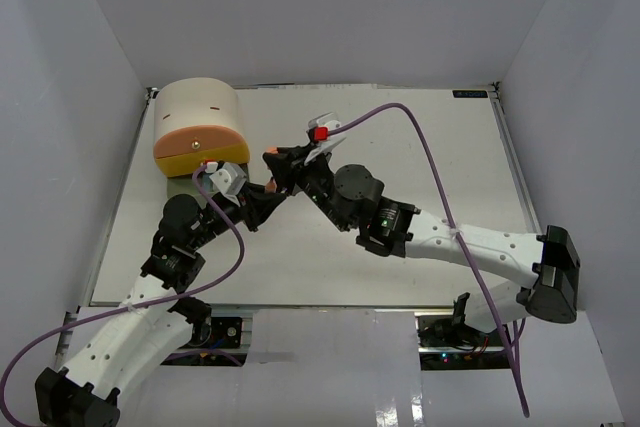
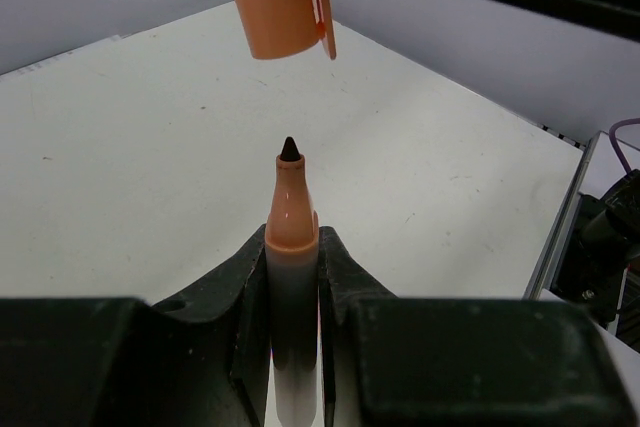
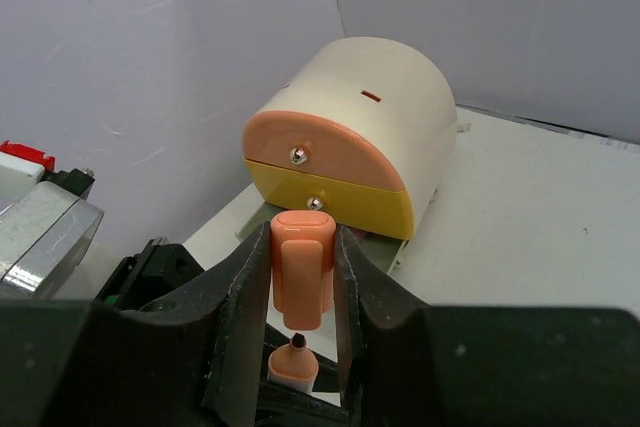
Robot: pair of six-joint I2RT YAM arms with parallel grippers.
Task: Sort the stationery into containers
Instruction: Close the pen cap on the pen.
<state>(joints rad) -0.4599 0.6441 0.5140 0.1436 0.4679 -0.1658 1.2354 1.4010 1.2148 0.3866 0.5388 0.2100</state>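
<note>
Two grips carry this step, which we judge to be putting the cap back on before anything goes into a drawer. Nearest us, the left gripper (image 2: 292,272) is clenched on the marker (image 2: 290,202), holding it upright by its white barrel with the orange neck and dark tip standing clear above the fingers. Just above that tip, not touching it, the right gripper (image 3: 302,247) is clamped on the orange cap (image 2: 272,2). From the left wrist the cap sits a little to one side of the tip and leans slightly, while from the right wrist the two look almost in line. We would therefore square the cap over the tip first, then bring it straight down along the barrel with the left grip firm, and press until it seats. We cannot see into the cap's mouth, the lower barrel is buried between the fingers, and the overhead view shows the meeting point too small to check. Beyond, on the table (image 2: 120,147), the cabinet (image 3: 385,82) shows its peach drawer (image 3: 330,142) and yellow drawer (image 3: 350,197) shut; whatever lies below them is mostly hidden behind the right fingers, and no other stationery is in view
</note>
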